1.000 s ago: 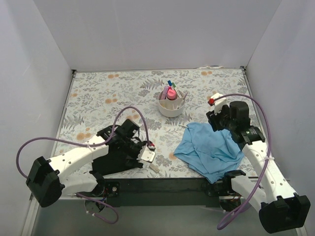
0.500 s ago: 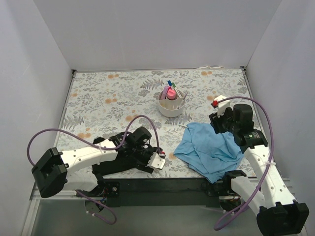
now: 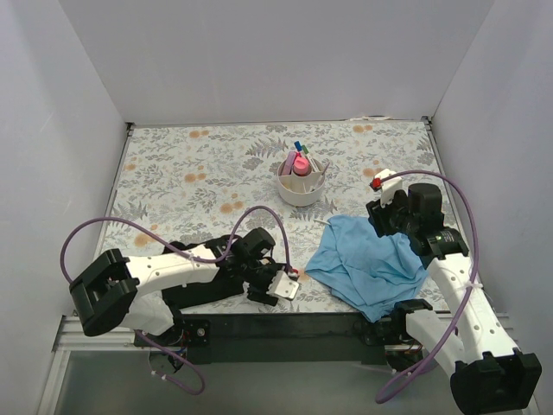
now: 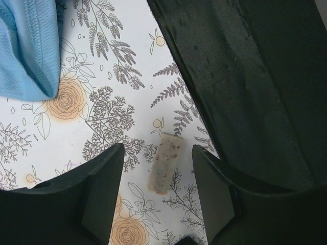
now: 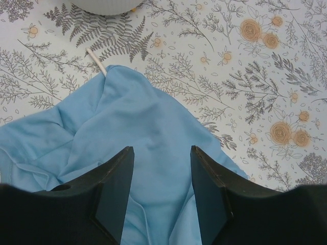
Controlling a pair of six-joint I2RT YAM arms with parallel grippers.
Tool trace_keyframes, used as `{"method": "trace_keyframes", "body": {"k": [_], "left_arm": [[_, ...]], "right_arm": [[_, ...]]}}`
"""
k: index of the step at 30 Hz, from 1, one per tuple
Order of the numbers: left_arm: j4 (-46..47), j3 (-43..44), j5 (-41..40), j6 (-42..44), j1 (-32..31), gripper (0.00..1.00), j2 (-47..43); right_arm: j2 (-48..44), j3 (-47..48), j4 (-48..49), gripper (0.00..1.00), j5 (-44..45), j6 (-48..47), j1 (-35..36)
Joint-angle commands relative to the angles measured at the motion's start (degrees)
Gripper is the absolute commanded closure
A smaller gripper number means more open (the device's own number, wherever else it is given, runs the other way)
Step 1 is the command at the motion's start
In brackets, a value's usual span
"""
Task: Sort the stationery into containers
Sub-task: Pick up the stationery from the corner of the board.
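A small pale speckled eraser block (image 4: 165,162) lies on the floral table, between the open jaws of my left gripper (image 4: 157,153), untouched. In the top view my left gripper (image 3: 285,285) is low near the front edge and hides the block. The white round organiser (image 3: 301,186) stands mid-table and holds a pink highlighter (image 3: 300,162) and pens with blue and green caps. Its base shows in the right wrist view (image 5: 107,4). My right gripper (image 5: 159,173) is open and empty above the blue cloth (image 5: 127,132). A thin white stick (image 5: 97,60) pokes out from under that cloth.
The blue cloth (image 3: 367,264) lies crumpled at the front right. A black cloth (image 4: 245,76) lies along the front edge under my left arm (image 3: 199,290). White walls enclose the table on three sides.
My left arm has swung to the right along the front edge, bringing its open jaws over the eraser block. My right gripper shifted slightly and stays over the blue cloth.
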Motion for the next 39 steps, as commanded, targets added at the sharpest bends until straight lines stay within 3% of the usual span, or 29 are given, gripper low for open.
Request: {"method": "trace_keyframes", "body": {"k": [1, 25, 29, 32, 33, 39], "left_arm": [[1.53, -1.75, 0.44, -0.45, -0.45, 0.45, -1.19], [7.95, -5.36, -0.27, -1.33, -0.98, 0.51, 4.09], [7.69, -5.71, -0.18, -1.94, -1.06, 0.66, 3.91], [6.46, -5.27, -0.53, -2.91, -1.06, 0.83, 3.74], [5.93, -5.10, -0.79, -3.08, -1.06, 1.00, 3.47], [-0.82, 2.27, -4.75, -4.23, -0.36, 1.00, 1.63]], "right_arm": [[0.07, -0.25, 1.21, 0.43, -0.75, 0.62, -0.18], [3.58, -0.16, 2.26, 0.45, -1.71, 1.94, -0.18], [3.58, -0.25, 2.35, 0.45, -1.36, 1.94, -0.18], [3.85, -0.16, 2.53, 0.45, -1.45, 1.94, -0.18], [4.11, 0.10, 2.79, 0.45, -1.45, 1.94, -0.18], [4.37, 1.16, 3.41, 0.45, -0.23, 1.94, -0.18]]}}
